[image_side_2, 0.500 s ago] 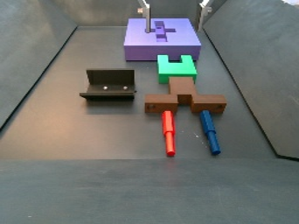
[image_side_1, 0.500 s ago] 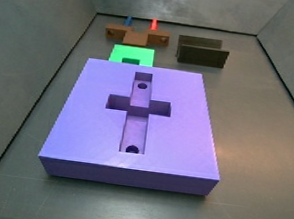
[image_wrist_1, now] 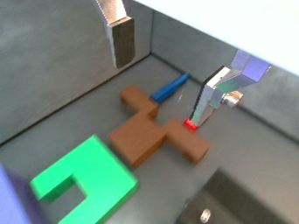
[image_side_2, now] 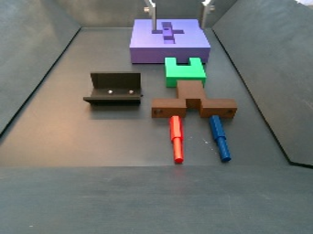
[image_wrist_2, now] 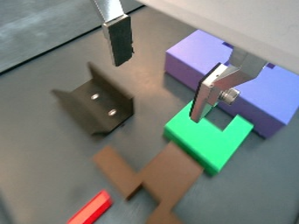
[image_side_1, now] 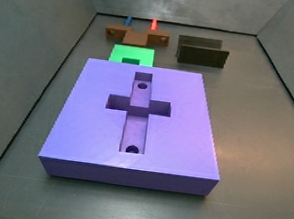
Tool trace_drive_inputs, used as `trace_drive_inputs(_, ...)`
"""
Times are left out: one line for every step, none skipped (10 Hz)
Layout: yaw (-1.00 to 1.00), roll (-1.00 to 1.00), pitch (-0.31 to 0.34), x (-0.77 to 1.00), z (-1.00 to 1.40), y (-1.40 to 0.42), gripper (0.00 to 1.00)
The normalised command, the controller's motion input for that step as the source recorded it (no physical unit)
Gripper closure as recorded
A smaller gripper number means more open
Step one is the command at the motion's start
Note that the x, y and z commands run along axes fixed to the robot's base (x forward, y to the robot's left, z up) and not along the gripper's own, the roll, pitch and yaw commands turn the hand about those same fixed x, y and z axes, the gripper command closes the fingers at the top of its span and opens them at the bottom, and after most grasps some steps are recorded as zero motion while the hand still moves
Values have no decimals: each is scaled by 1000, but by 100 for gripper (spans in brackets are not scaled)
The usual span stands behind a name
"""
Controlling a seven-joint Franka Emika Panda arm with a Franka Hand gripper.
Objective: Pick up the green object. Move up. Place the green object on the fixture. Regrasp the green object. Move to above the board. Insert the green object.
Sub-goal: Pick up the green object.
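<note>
The green object [image_side_2: 185, 69] lies flat on the floor between the purple board [image_side_2: 171, 38] and the brown cross piece [image_side_2: 193, 103]; it also shows in a side view [image_side_1: 132, 55] and in both wrist views [image_wrist_1: 82, 179] [image_wrist_2: 208, 138]. My gripper [image_side_2: 178, 6] hangs high above the green object and the brown cross piece, with only its fingertips [image_side_2: 152, 7] showing at the picture's top edge. It is open, and nothing sits between the fingers [image_wrist_2: 117, 39] in either wrist view. The fixture [image_side_2: 113, 89] stands apart from the green object, seen also in a wrist view [image_wrist_2: 93, 103].
The brown cross piece has a red peg [image_side_2: 178, 137] and a blue peg [image_side_2: 219, 137] beside it, pointing away from the board. Sloped grey walls [image_side_1: 39, 78] enclose the floor. The board's cross-shaped recess [image_side_1: 138, 105] has a round hole at each end of its long arm.
My gripper's fingertips have shifted slightly at the top edge of the side view. The green object, board, fixture and brown piece have not moved.
</note>
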Motion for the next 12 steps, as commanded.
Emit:
trace_drive_inputs(0, 16, 0, 320, -471, -1000, 0)
trace_drive_inputs(0, 0, -89, 183, -591, -869, 0)
trace_drive_inputs(43, 0, -131, 157, -654, -803, 0)
trace_drive_inputs(97, -3, -119, 163, -709, -671, 0)
trace_drive_inputs(49, 0, -89, 66, -743, -543, 0)
trace_drive_inputs(0, 106, -36, 66, -654, -483, 0)
trace_drive_inputs(49, 231, 0, 14, -543, -411, 0)
trace_drive_inputs(60, 216, 0, 0, -503, -343, 0)
trace_drive_inputs(3, 180, 0, 0, -514, -263, 0)
trace_drive_inputs(11, 199, -17, -34, -369, -229, 0)
trace_drive_inputs(0, 163, 10, 0, -200, -74, 0)
trace_drive_inputs(-34, 134, 0, 0, -126, -31, 0)
